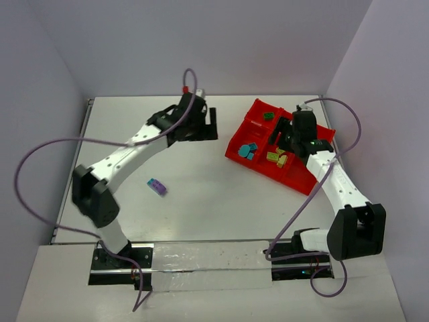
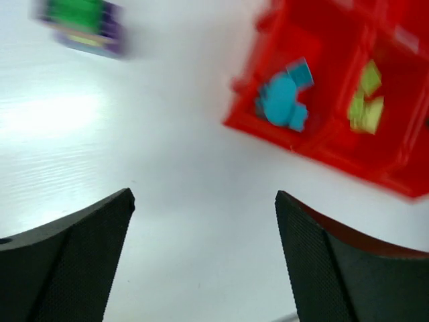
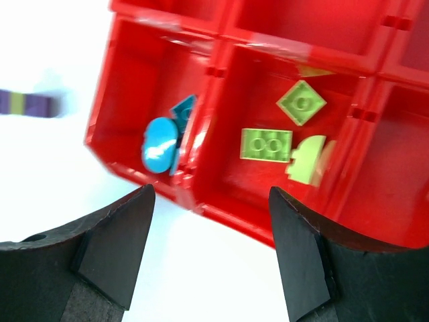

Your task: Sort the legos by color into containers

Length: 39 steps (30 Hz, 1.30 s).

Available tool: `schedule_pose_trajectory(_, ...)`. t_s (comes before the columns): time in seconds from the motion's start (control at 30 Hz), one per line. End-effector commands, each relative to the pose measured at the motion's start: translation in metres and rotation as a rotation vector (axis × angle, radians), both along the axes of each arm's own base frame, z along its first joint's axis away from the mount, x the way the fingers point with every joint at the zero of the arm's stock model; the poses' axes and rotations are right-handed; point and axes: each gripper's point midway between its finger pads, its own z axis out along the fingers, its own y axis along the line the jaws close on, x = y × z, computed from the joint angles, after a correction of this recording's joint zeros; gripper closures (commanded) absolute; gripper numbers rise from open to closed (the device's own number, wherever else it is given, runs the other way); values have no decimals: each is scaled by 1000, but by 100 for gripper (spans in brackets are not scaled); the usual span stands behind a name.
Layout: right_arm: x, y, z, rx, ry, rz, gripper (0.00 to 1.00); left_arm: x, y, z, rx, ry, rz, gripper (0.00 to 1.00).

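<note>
The red tray [image 1: 295, 178] lies right of centre. One compartment holds teal bricks [image 1: 248, 151], the one beside it yellow-green bricks [image 1: 275, 157], and a far one a green brick [image 1: 268, 116]. A purple and green clump [image 1: 157, 187] lies on the table, left of centre. My left gripper [image 1: 208, 126] is open and empty above the table, left of the tray. Its wrist view shows the clump [image 2: 84, 23], blurred, and the tray [image 2: 322, 151]. My right gripper [image 1: 289, 142] is open and empty over the tray. Its wrist view shows teal bricks [image 3: 161, 144], yellow-green bricks [image 3: 267, 144] and the tray wall [image 3: 228, 208].
White walls close in the table at the back and on both sides. Purple cables loop over both arms. The arm bases stand at the near edge. A blurred purple brick edge [image 3: 27, 104] shows at the left of the right wrist view.
</note>
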Motion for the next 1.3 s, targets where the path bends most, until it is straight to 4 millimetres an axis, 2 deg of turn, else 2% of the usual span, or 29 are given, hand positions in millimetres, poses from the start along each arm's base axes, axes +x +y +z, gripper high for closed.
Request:
schedule_pose_trajectory(0.0,6,12,39,5,-119,20,24,-30,97,-20,175,7,361,9)
schedule_pose_trajectory(0.07,6,17,39,4,-121,34,24,-51,123,-39,201,58,476,13)
schedule_pose_trajectory(0.13,7,24,40,5,-120,52,24,-69,137,-63,218,131,554,21)
schedule_pose_trajectory(0.2,9,29,41,2,-118,68,24,-88,150,-87,267,222,641,24)
schedule_pose_trajectory(0.3,10,37,41,-3,-117,88,24,-104,162,-111,339,307,732,24)
schedule_pose_trajectory(0.4,11,41,45,2,-123,98,24,-111,174,-125,399,351,806,21)
schedule_pose_trajectory(0.6,12,47,43,1,-116,114,24,-106,177,-136,291,361,820,16)
schedule_pose_trajectory(0.7,12,50,40,7,-110,119,24,-104,189,-138,265,363,862,15)
schedule_pose_trajectory(0.87,12,54,40,9,-108,126,24,-105,195,-146,233,384,882,19)
schedule_pose_trajectory(0.93,13,55,41,11,-110,129,24,-98,189,-149,183,376,871,21)
schedule_pose_trajectory(1.13,14,58,43,8,-111,137,24,-94,186,-159,171,395,857,26)
schedule_pose_trajectory(1.27,14,58,44,7,-111,136,24,-95,185,-163,162,396,856,35)
